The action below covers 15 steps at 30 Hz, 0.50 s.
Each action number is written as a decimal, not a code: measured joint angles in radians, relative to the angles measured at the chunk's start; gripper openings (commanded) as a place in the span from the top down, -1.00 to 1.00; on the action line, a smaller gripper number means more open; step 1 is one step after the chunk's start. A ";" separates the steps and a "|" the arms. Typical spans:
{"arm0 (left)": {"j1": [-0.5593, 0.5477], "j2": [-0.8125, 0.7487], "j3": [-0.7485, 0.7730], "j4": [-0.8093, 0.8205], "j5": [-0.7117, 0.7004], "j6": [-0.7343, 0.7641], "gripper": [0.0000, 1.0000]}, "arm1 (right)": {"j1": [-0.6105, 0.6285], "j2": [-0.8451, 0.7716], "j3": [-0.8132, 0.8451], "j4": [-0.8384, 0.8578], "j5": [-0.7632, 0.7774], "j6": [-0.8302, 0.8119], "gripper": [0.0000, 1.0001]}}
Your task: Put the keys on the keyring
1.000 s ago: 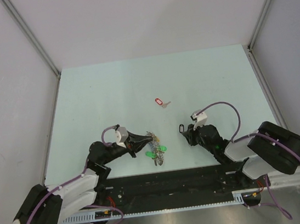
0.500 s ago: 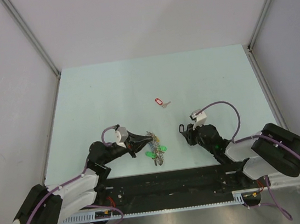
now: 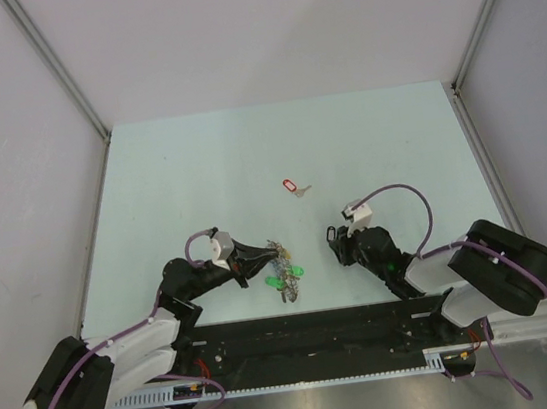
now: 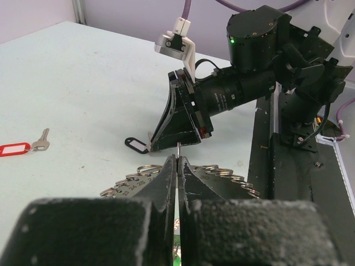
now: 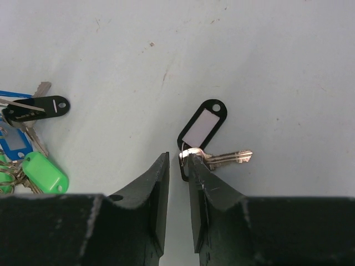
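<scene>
Closest to the arm bases is the keyring (image 3: 282, 261), hanging above the pale table (image 3: 198, 164) as a messy bunch. Its green tags (image 3: 285, 279) sit on the near side, and a blue tag (image 5: 14, 145) and a black tag (image 5: 39, 108) are in the mix too.

The left gripper (image 4: 178, 160) comes in from the keyring's left, jaws pinched tight on the thin wire of the hoop. You can see the wire poking up between the tips in the left wrist view.

Off to the keyring's right, clearly apart from it, the right gripper (image 5: 177, 162) points down at the table with only a narrow gap between its jaws and nothing in them. The black-tag key (image 5: 202, 126) lies flat right at its tips, its little loop touching one finger.

Farthest out, beyond the keyring and well apart from it, the red-tag key (image 3: 291, 186) lies alone.
</scene>
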 measured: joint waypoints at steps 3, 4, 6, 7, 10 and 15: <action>0.000 0.000 0.000 0.000 0.000 0.000 0.99 | 0.005 0.000 0.008 0.003 0.003 0.000 0.50; 0.000 0.000 0.000 0.000 0.000 0.000 0.99 | 0.007 0.000 0.010 0.003 0.006 0.000 0.50; 0.000 0.000 0.000 0.000 0.000 0.000 0.99 | 0.007 0.000 0.015 0.003 0.012 0.000 0.50; 0.000 0.000 0.000 0.000 0.000 0.000 0.99 | 0.008 0.000 0.017 0.003 0.016 0.000 0.50; 0.000 0.000 0.000 0.000 0.000 0.000 0.99 | 0.010 0.009 0.021 0.004 0.023 0.002 0.51; 0.000 0.000 0.000 0.000 0.000 0.000 0.99 | 0.017 0.030 0.021 0.003 0.037 0.006 0.56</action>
